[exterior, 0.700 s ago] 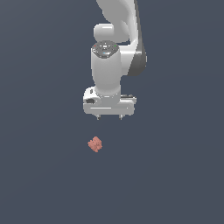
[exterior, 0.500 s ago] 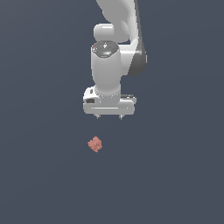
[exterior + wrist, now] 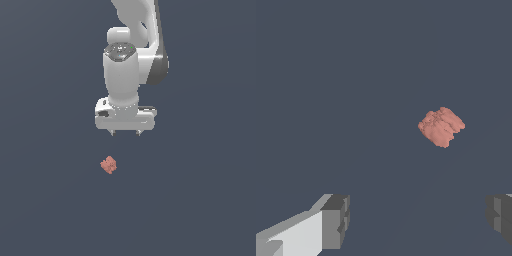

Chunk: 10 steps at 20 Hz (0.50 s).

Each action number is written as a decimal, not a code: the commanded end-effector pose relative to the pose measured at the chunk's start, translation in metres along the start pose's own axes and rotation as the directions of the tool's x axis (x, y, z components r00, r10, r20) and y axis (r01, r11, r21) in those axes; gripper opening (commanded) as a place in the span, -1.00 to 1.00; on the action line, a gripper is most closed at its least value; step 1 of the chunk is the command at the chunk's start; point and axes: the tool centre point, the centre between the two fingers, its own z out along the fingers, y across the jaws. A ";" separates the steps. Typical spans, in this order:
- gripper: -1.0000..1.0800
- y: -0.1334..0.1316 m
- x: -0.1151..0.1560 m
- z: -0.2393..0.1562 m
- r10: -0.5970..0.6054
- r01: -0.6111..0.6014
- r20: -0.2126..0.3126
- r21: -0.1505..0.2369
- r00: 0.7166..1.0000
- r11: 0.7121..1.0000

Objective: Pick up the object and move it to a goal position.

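Overhead, white hand (image 3: 125, 133) spread wide and empty, salmon-red lumpy object (image 3: 108, 164) apart on the floor

a flat, plain dark slate-grey surface (image 3: 45, 200) carries one thing: a small salmon-red lumpy chunk (image 3: 108, 165) with a ridged surface, resting at about 7 o'clock of centre in the exterior view.

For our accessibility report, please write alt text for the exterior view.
A white robot arm hangs with its open claw above a small salmon-red lumpy chunk, not touching it. The chunk lies alone on a plain dark grey surface, slightly toward the exterior view's left of the claw.
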 end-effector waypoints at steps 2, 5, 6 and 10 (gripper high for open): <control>0.92 0.002 0.002 0.003 0.020 -0.020 0.002 0.000 1.000 1.000; 0.92 0.006 0.005 0.008 0.055 -0.055 0.005 -0.001 0.998 0.999; 0.92 0.007 0.006 0.010 0.069 -0.069 0.006 -0.001 0.998 0.998; 0.92 0.015 0.013 0.020 0.144 -0.144 0.011 -0.004 0.990 0.990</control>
